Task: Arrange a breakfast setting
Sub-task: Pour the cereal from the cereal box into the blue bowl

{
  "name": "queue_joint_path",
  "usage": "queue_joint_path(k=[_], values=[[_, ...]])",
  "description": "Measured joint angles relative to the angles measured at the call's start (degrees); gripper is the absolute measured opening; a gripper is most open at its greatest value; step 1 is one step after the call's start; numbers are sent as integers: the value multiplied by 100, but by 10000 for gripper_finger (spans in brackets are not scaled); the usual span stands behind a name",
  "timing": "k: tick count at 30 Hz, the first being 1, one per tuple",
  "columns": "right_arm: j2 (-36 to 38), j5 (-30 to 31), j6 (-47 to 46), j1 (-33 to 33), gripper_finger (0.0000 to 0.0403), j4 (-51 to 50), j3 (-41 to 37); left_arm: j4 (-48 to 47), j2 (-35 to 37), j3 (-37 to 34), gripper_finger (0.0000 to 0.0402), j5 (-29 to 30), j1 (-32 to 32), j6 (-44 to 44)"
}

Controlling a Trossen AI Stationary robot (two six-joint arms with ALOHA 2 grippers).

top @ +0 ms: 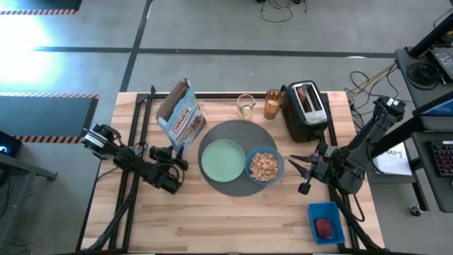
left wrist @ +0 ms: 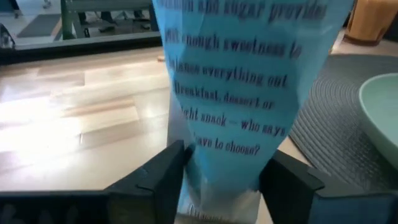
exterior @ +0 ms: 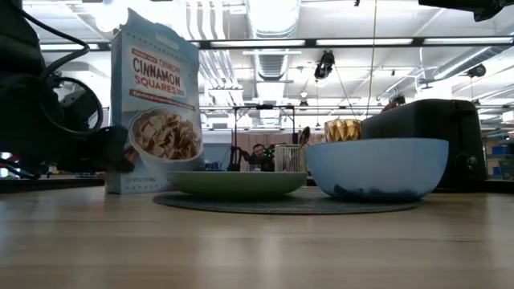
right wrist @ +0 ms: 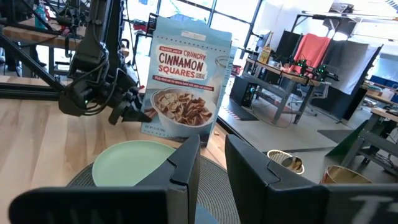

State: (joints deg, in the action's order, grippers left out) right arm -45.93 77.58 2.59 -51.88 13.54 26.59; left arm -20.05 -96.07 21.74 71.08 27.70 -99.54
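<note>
Left pincer (left wrist: 221, 177) straddles the cereal bag's (top: 181, 113) base at the mat's (top: 233, 185) ten o'clock, grip uncertain; right pincer (right wrist: 211, 171) narrowly parted, empty.

I see a pale wooden plank table (top: 233, 216), round dark-grey woven mat (top: 237, 185) at centre, blue cereal bag (top: 182, 113) standing far left, clear glass (top: 245, 106), amber glass (top: 274, 104), black toaster (top: 306, 110) far right, blue tray (top: 325, 221) near right.
</note>
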Motion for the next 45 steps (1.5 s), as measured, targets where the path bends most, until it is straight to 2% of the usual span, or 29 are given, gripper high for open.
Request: queue_joint_path(k=[7, 16, 23, 28, 35, 45], values=[[0, 0, 0, 0, 68, 0, 0, -2, 0, 0, 222, -303, 6, 35], [0, 1, 0, 0, 68, 0, 0, 100, 0, 0, 265, -242, 48, 154], [0, 2, 0, 0, 68, 0, 0, 146, 0, -1, 276, -311, 170, 154], [0, 0, 0, 0, 68, 0, 0, 144, 0, -7, 278, -40, 177, 154], [0, 2, 0, 0, 68, 0, 0, 148, 2, -9, 277, -10, 265, 222], [0, 0, 0, 0, 68, 0, -2, 209, 2, -9, 276, 1153, 654, 504]])
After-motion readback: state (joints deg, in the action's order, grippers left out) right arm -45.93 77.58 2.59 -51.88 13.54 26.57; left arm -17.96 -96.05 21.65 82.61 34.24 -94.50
